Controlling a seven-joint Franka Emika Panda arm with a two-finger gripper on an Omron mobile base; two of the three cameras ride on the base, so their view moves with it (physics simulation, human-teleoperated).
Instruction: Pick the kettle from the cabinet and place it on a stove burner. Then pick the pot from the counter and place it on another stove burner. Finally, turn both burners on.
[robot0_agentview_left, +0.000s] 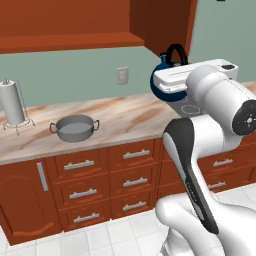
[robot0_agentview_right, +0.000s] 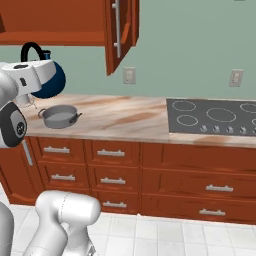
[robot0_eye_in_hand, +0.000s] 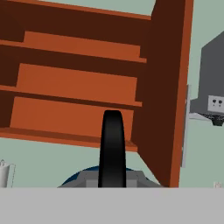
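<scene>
Dark-blue and glossy, the small round kettle (robot0_agentview_left: 167, 92) is carried in the air in front of the reddish-brown wooden cabinet (robot0_agentview_left: 75, 30), clear of the counter (robot0_agentview_left: 120, 117) below it. Its tall black arched handle (robot0_eye_in_hand: 113, 146) stands upright above the round body, and in the hand view this smooth black arch rises straight up the middle of the picture with the blue body just under it. The gripper (robot0_eye_in_hand: 113, 179) is seen narrowly closed on that handle, so the kettle is hung from the hand. The spout cannot be made out, so the way it points cannot be told.

The cabinet is seen open, with plain flat shelf boards (robot0_eye_in_hand: 74, 83) and a door (robot0_agentview_right: 120, 30) swung outward that bears a slim silver bar handle.

The counter is a beige-pink slab with brown marble veins, set over reddish-brown drawers (robot0_agentview_right: 112, 167) with silver bar handles. The wide, shallow grey metal pot (robot0_agentview_left: 75, 128) is set upright toward the counter's left end in the left base view, lidless, with two small loop handles on opposite sides. Near it, closer to the back edge, an upright white paper-towel roll (robot0_agentview_left: 12, 102) is held in a thin wire stand.

At the counter's right end in the right base view, a flat dark-grey glass cooktop (robot0_agentview_right: 172, 122) is let into the slab. The burners (robot0_agentview_right: 220, 115) are drawn on it as thin white circles, and a row of small grey knobs (robot0_agentview_right: 225, 129) is lined along its front edge.
</scene>
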